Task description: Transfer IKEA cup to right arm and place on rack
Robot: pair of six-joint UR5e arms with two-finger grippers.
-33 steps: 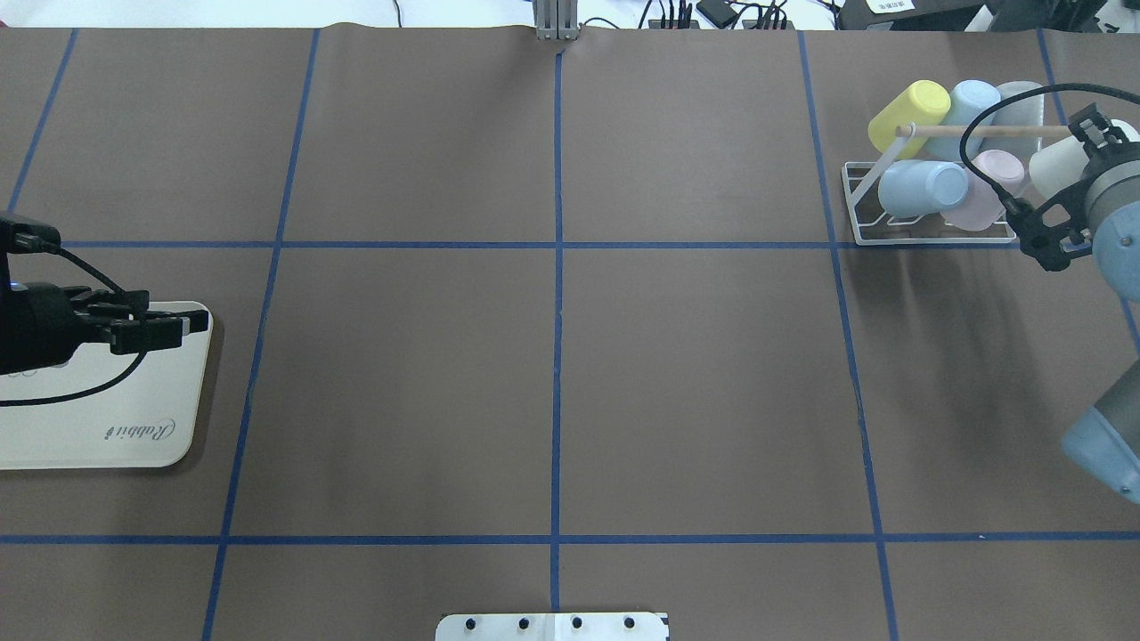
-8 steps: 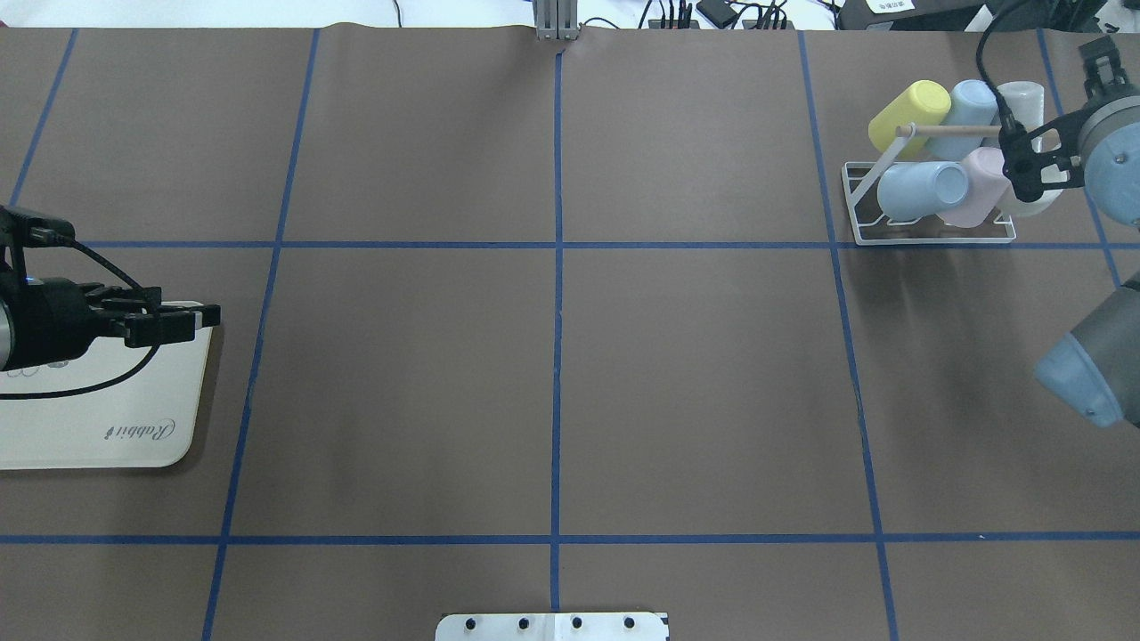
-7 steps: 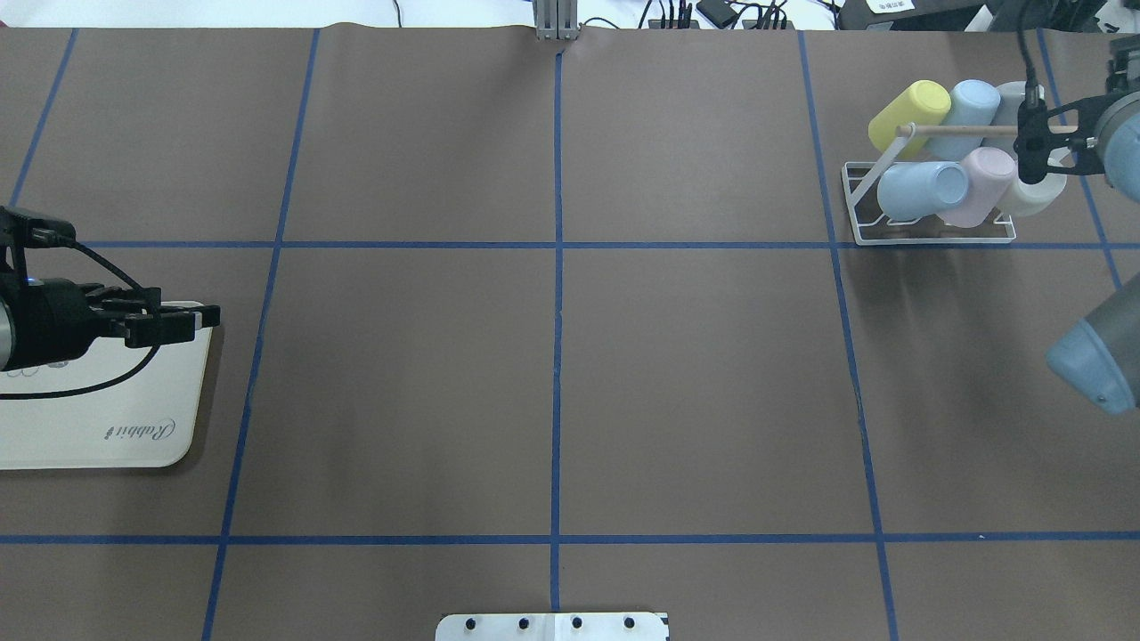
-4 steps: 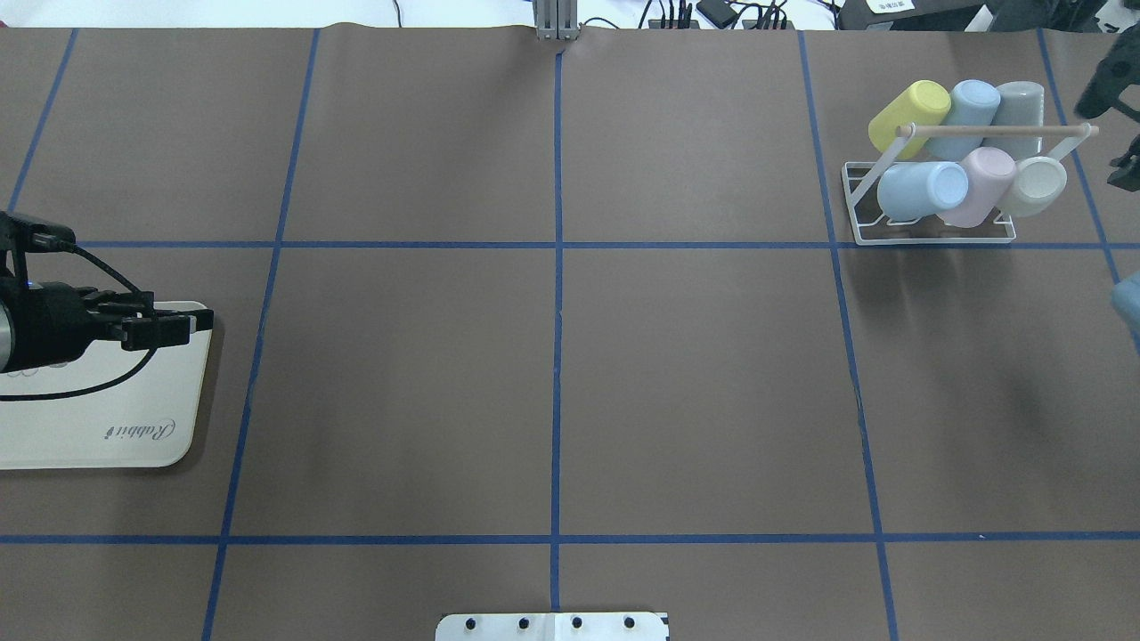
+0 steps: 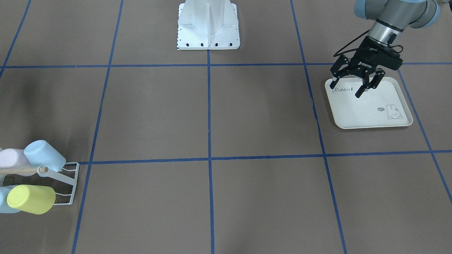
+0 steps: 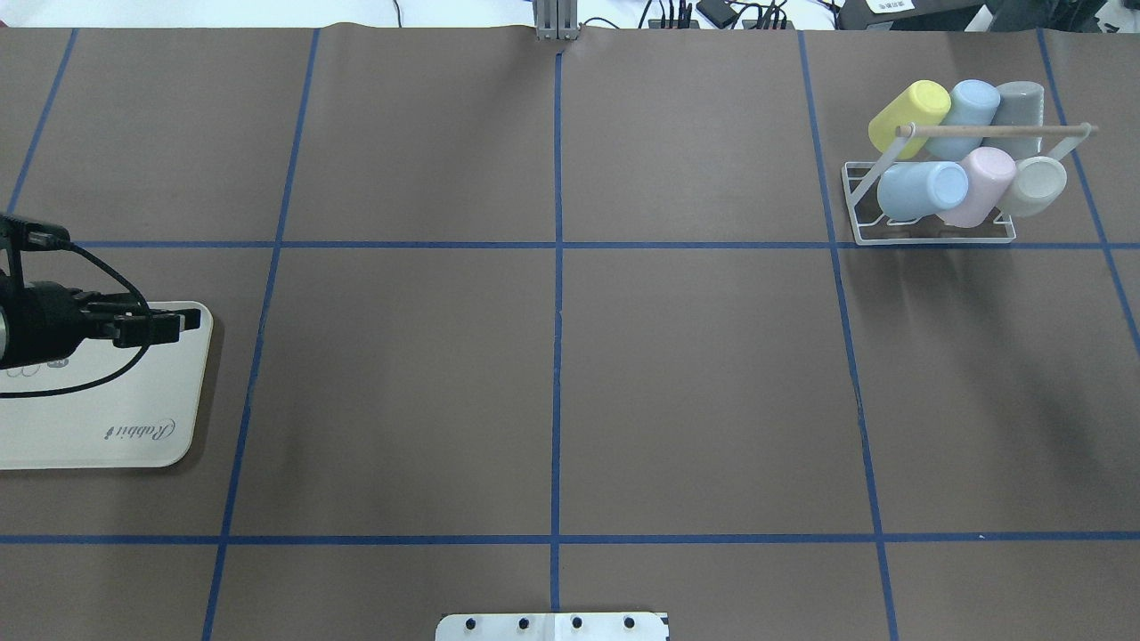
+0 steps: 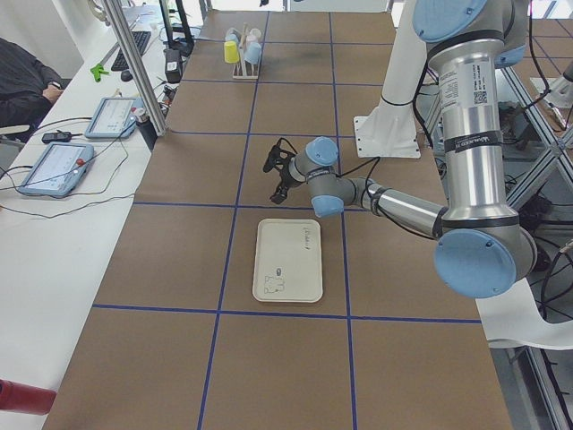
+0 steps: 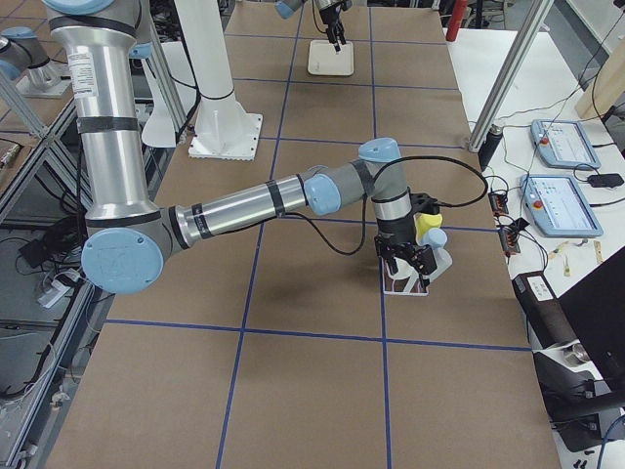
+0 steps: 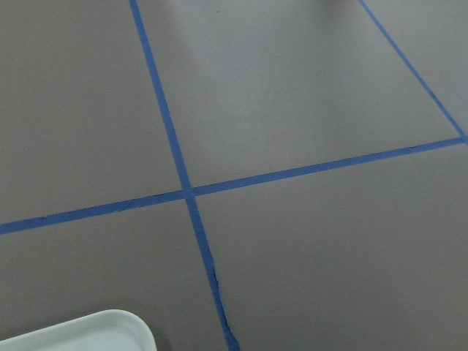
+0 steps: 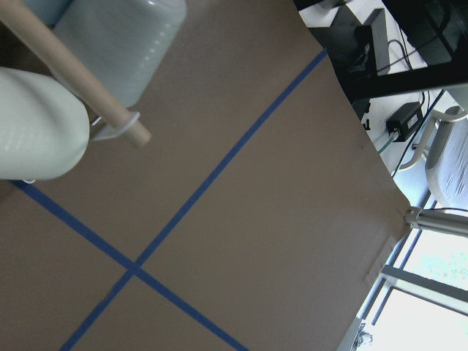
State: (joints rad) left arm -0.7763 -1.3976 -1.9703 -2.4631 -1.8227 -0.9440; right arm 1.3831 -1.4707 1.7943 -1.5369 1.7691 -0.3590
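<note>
1. The IKEA cup (image 6: 1033, 185), pale off-white, lies on the rack (image 6: 926, 236) at the 2 o'clock corner of the table (image 6: 712, 374) in the overhead view. It occupies the 3 o'clock end of the rack's near row, touching the pink cup (image 6: 980, 185), just below the wooden dowel (image 6: 993, 130).
2. 4.6 s ago this cup was in the right gripper beside the rack. It now rests there with no gripper on it.
3. The right arm (image 8: 273, 195) has gone from the overhead view, where parts of it showed at the 3 o'clock edge 0.6 s ago. The right gripper (image 8: 412, 262) appears only in the right side view, close by the rack, and its jaws are wide open.
4. The left gripper (image 5: 345, 91) hovers over the 1 o'clock corner of the tray (image 6: 107, 427) in the overhead view. Its jaws are spread wide with nothing between them. It has drawn back slightly toward 9 o'clock since 1.1 s ago.
5. The yellow cup (image 6: 908, 116) and grey cup (image 6: 1018, 105) in the far row are unmoved.
</note>
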